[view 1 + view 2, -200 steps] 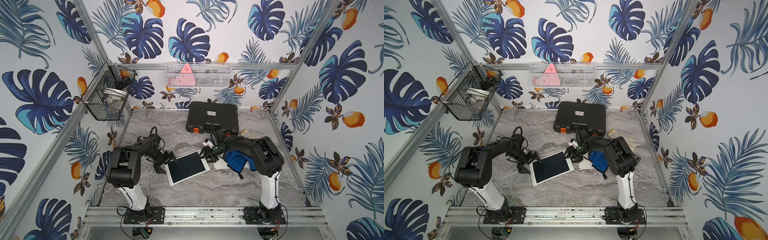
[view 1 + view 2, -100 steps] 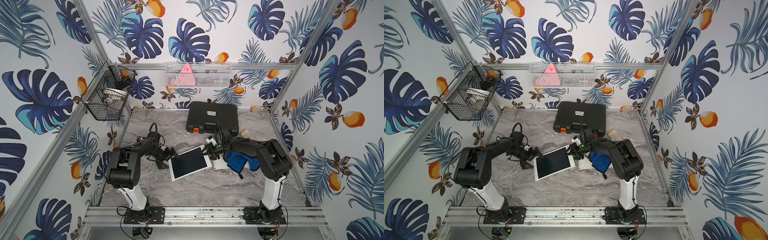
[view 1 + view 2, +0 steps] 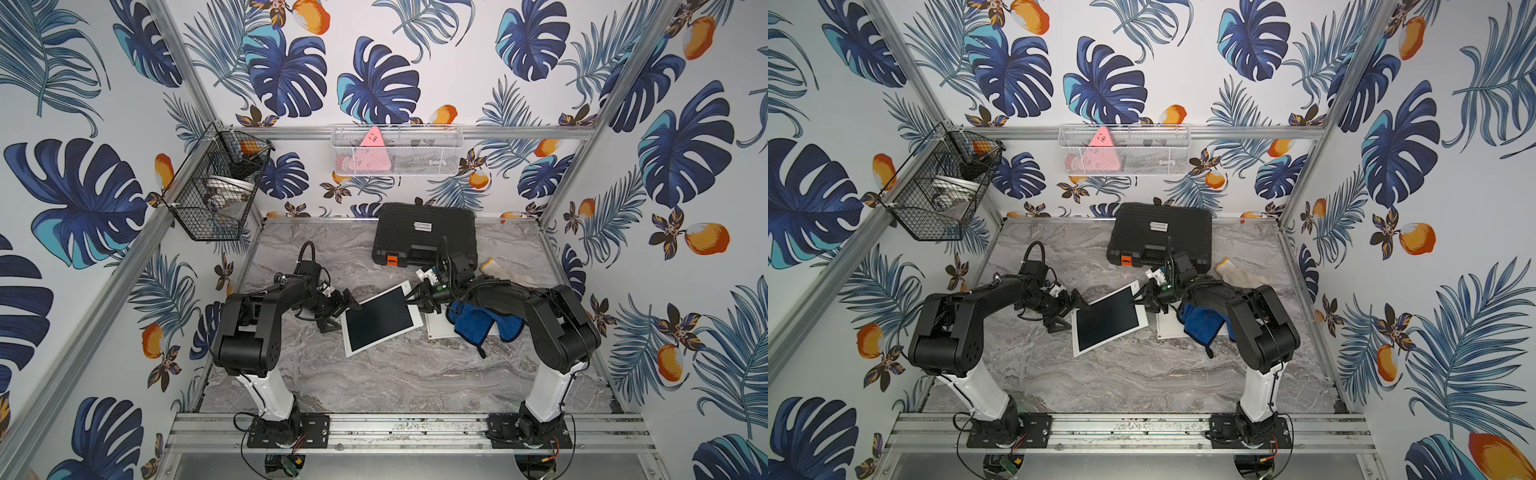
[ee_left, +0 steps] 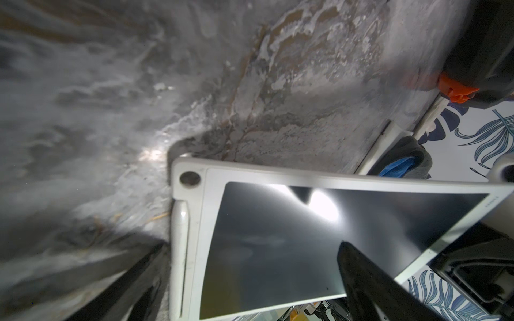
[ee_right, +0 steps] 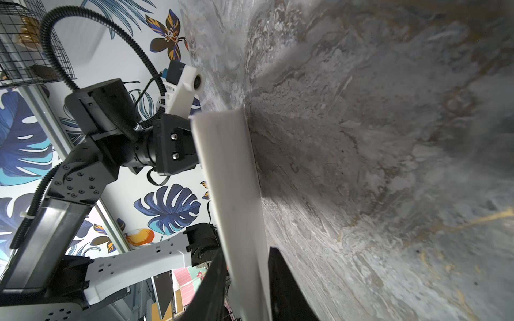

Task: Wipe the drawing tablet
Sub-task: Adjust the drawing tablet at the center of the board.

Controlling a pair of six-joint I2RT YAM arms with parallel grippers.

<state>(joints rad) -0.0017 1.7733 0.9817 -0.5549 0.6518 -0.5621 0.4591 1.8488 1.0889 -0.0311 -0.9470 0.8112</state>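
The tablet (image 3: pixel 378 322) lies mid-worktop (image 3: pixel 395 382), its right edge tipped up and pinched in our right gripper (image 3: pixel 415 297). Our left gripper (image 3: pixel 347 303) gapes wide at its left corner. We judge this thin pinch could slip and drop the tablet, while the cloth (image 3: pixel 473 322) lies unused just right.

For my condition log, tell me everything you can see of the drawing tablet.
The drawing tablet is a white plastic slab with a dark glossy screen, a round button in one corner and a white stylus along one edge. It sits tilted on the marble table, one corner raised in the jaws of the right gripper; the left gripper, jaws open, straddles its opposite side.
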